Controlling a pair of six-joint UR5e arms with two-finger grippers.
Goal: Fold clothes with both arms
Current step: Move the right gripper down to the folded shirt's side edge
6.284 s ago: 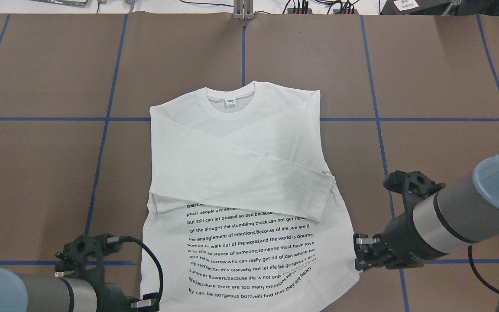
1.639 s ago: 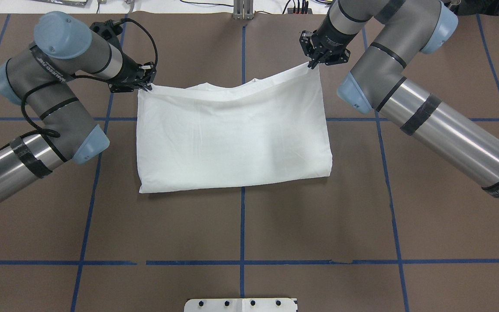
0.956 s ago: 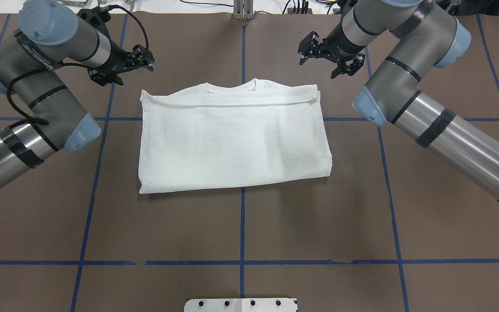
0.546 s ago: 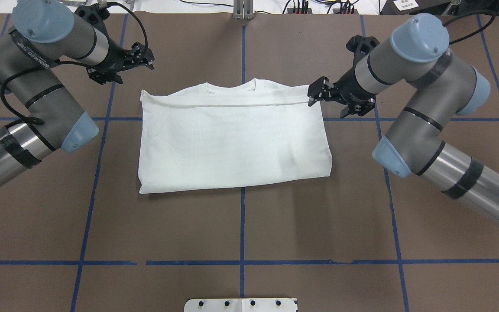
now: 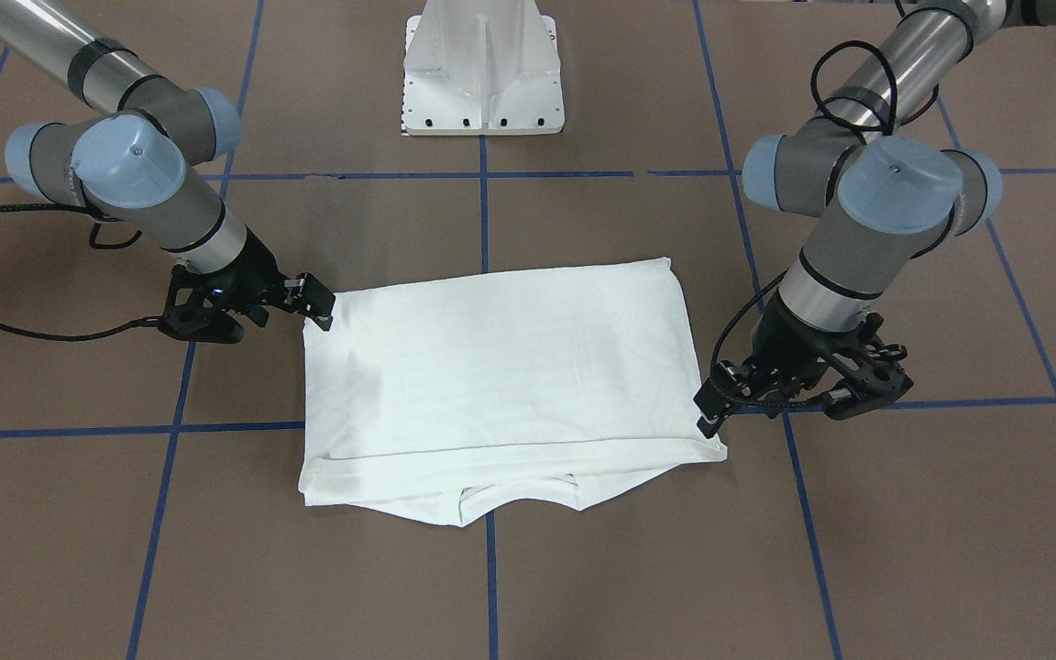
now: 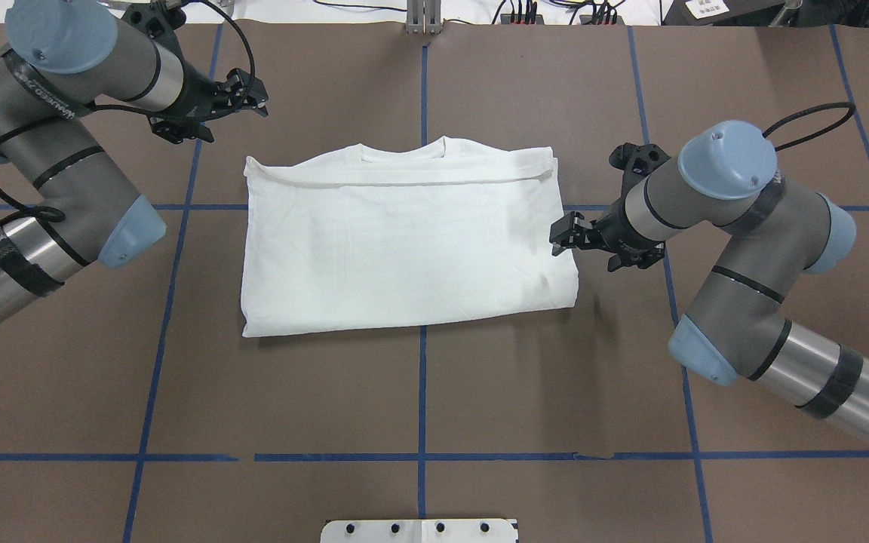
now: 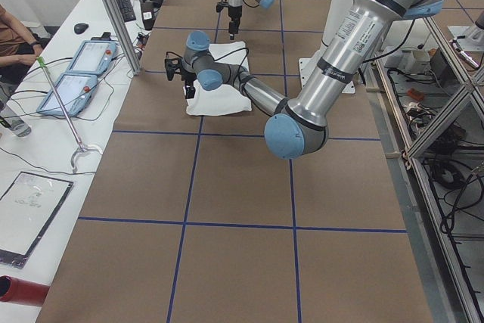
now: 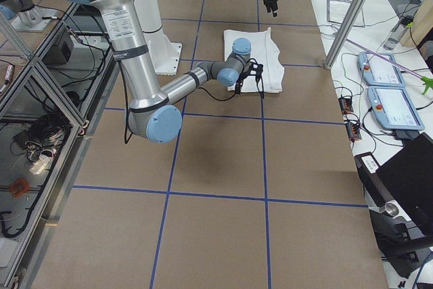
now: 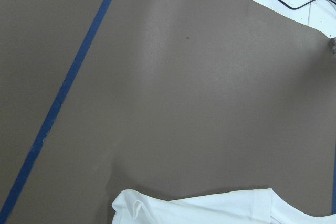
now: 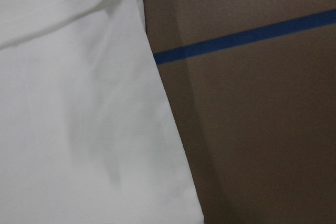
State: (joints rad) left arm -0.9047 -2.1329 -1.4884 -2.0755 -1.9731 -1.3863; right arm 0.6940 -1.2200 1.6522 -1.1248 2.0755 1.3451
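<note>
Shirt: the white T-shirt (image 6: 404,249) is folded in half and lying flat on the bench (image 6: 480,392), about midway between the left and right ends and closer to the far edge than to the robot's edge. Plain side is up. The collar (image 6: 404,151) sticks out on the far side, and the folded-over hem band (image 6: 404,181) sits just short of it.

Left tool: the left tool (image 6: 252,94) has its fingers spread with nothing in them. It hangs off the shirt's far-left corner, toward the bench's far edge, clear of the cloth. My left wrist cam gives me brown bench, a blue tape line (image 9: 63,93) and that shirt corner at the bottom.

Right tool: the right tool (image 6: 564,234) is released too, and empty. It's right at the shirt's right-hand edge, closer to the fold than to the collar. Can't tell if a fingertip touches the cloth. The right wrist cam looks down on that edge, with tape running off beside it.

Other stuff: the white pedestal base (image 5: 484,69) sits at the robot's edge, lined up with the shirt.
</note>
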